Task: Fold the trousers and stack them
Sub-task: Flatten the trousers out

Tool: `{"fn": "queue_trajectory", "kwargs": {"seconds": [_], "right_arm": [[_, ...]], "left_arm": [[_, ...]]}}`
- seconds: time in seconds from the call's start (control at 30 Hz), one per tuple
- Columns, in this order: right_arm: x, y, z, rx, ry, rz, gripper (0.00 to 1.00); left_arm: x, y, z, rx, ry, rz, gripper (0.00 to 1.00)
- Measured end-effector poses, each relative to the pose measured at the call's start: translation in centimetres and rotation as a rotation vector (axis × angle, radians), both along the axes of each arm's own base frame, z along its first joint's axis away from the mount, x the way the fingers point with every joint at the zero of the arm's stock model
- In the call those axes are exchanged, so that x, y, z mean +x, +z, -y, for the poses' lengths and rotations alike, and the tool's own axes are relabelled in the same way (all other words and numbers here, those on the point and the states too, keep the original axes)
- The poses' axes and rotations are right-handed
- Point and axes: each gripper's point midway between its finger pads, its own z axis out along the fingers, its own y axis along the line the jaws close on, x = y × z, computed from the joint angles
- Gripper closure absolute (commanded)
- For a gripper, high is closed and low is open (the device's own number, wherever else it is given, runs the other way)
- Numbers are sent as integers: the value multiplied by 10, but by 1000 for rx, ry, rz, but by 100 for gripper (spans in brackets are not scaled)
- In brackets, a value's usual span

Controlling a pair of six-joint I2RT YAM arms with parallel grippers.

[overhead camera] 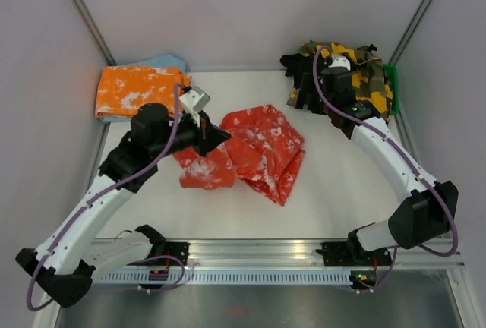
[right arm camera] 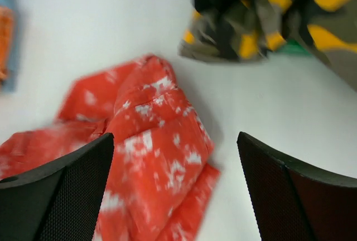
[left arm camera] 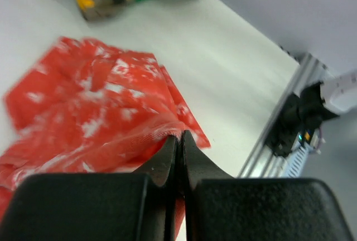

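We work on a white table (overhead camera: 152, 214) boxed in by pale walls, with an aluminium rail along the near edge. The red trousers (overhead camera: 258, 149) lie crumpled near the middle of it, not yet folded. Their longer spread runs roughly across the table, rising a little toward the far right, and one lobe hangs toward the near edge. We cannot tell waistband from legs in this heap.

Our left gripper (left arm camera: 178, 138) is pressed together on a raised fold at the heap's left side. In the left wrist view, red cloth is nipped between the two tips. Our right gripper (right arm camera: 173, 139) is spread wide with nothing between its fingers. It hangs off the heap's far-right corner, just in front of the camouflage pile (overhead camera: 364, 70).

From that gripper the trousers lie toward the near left, close but apart from it. In its own wrist view the nearest bunch of red cloth sits between the fingers and lower down. We judge the right arm to be the free one and the nearer to the right end, so a second grip belongs there, opposite the left pinch along the long axis. That would let us draw the cloth out flat.

An orange pair (overhead camera: 137, 89) lies folded at the far left.
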Motion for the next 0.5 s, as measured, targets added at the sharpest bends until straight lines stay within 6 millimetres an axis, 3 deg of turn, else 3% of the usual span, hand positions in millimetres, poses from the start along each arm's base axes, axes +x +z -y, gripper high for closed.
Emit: {"fn": "queue_trajectory", "kwargs": {"seconds": [0.07,0.13,0.33,0.4,0.5], "right_arm": [[-11,-21,21,-8,-42,-105,2],[-21,-23,29,-6,-50,-165,2],[-34,42,9,81,58,-96,2],[-36,62,13,77,56,-63,2],[-38,73,26,47,27,-54,2]], "left_arm": [[-4,-24,17,16,-63,-62,98],[-16,-53,39,48,-139,-126,98],[-75,-115,119,176,-369,-228,98],[-99,-135,142,228,-421,-240,98],[-128,-163,168,295,-459,-248,97]]}}
